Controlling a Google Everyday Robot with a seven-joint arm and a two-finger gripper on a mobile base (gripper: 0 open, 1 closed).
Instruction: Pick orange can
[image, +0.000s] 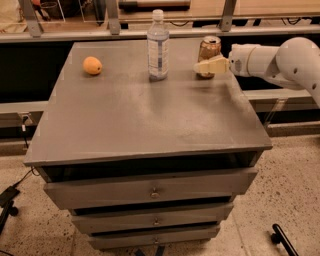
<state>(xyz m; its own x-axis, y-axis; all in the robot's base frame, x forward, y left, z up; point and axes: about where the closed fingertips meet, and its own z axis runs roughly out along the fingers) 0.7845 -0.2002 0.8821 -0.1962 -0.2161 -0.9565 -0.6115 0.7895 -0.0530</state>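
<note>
The orange can (209, 49) is standing upright, long axis vertical, silver top up, at the cabinet top's (150, 120) far right, near the water bottle (158, 47). Its lower half is hiding behind the gripper (211, 66), which is hanging level off the arm (280, 62) stretched in from the right. It is not clamping the can.

Gripper (204, 66), toward 1 o'clock on the cabinet (150, 125) top, covers the lower front of the orange can (209, 48); can logo illegible. Arm (285, 62) cut off by frame edge at 3 o'clock. Bottle (158, 47) label print blurred, unreadable. Cabinet drawers all in frame at 6 o'clock.
</note>
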